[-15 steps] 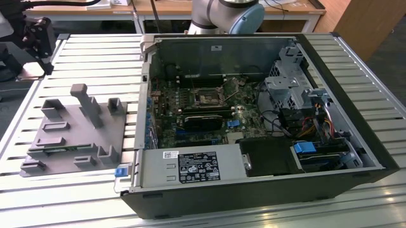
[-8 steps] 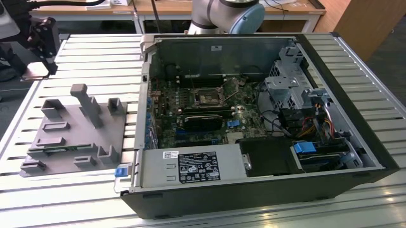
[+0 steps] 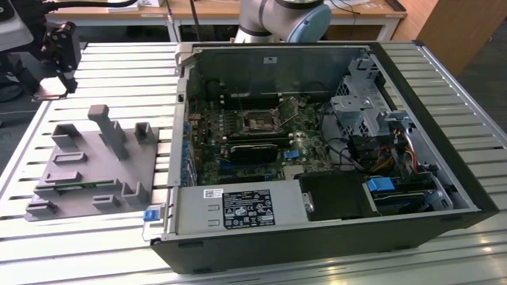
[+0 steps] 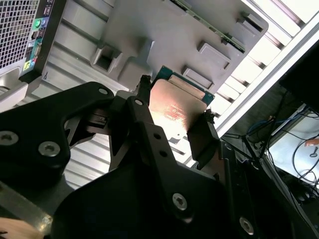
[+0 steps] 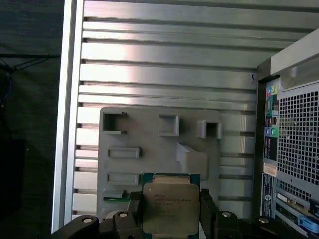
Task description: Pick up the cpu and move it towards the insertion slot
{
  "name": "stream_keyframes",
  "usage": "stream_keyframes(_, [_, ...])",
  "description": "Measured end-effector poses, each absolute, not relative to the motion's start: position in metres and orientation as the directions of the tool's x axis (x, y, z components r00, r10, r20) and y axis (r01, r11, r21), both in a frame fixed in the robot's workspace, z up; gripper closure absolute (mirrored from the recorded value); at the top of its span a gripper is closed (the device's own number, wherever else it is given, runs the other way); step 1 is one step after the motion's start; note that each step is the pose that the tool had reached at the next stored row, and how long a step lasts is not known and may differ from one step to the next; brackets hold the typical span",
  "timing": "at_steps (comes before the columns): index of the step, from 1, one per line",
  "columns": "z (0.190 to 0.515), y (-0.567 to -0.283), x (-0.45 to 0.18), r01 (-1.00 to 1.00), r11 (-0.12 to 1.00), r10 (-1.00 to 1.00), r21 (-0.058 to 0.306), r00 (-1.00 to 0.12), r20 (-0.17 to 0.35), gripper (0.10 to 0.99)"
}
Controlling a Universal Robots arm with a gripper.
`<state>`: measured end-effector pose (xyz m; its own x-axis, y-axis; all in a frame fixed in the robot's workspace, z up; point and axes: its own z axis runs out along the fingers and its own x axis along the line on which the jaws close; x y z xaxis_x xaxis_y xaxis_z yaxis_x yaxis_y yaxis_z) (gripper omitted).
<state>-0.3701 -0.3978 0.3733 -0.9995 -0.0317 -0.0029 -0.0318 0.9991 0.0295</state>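
Plainly, in both wrist views the black gripper pinches the flat, square, silvery-topped, green-rimmed cpu near the grey plastic tray; the exterior view adds the metal-framed insertion slot, well apart.

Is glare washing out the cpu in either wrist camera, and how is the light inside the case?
Second wrist view: a warm pinkish glare covers the cpu, and the table slats behind blow out white. First wrist view: its top is evenly lit, no hotspot. Exterior view: the insertion slot lies dim but visible inside the computer case.
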Motion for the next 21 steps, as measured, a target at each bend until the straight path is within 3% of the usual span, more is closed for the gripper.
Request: stream_keyframes(21, [0.373,-0.398,-0.344,-0.032,0.999,-0.032,0.031,-0.999,-0.003,0.541])
